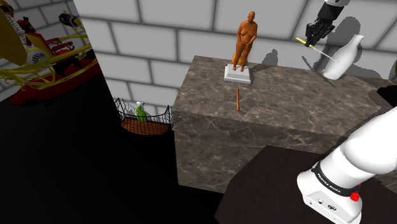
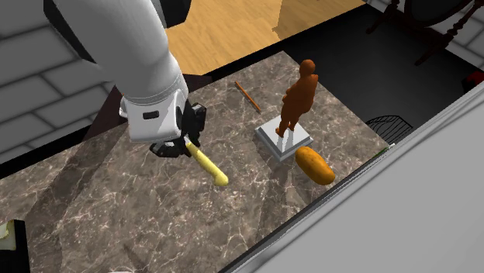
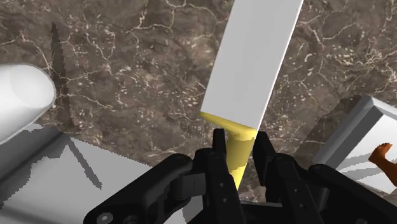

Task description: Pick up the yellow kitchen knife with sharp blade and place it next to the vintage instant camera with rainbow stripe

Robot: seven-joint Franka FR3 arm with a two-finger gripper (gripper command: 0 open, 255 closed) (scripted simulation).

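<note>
Fingers (image 3: pixel 219 167) are clamped on the knife (image 3: pixel 253 63) at its yellow handle, right at the blade root. The knife is in the air, clear of the desk (image 3: pixel 114 57) and near the white bottle (image 1: pixel 344 53). My guess on handling: light, rigid, smooth handle. It could pivot in the grip, since the broad flat blade hangs off one side. Blade is plain pale grey with straight edges; keep off it. Desk is dark veined marble, so set the knife down flat and gently.
</note>
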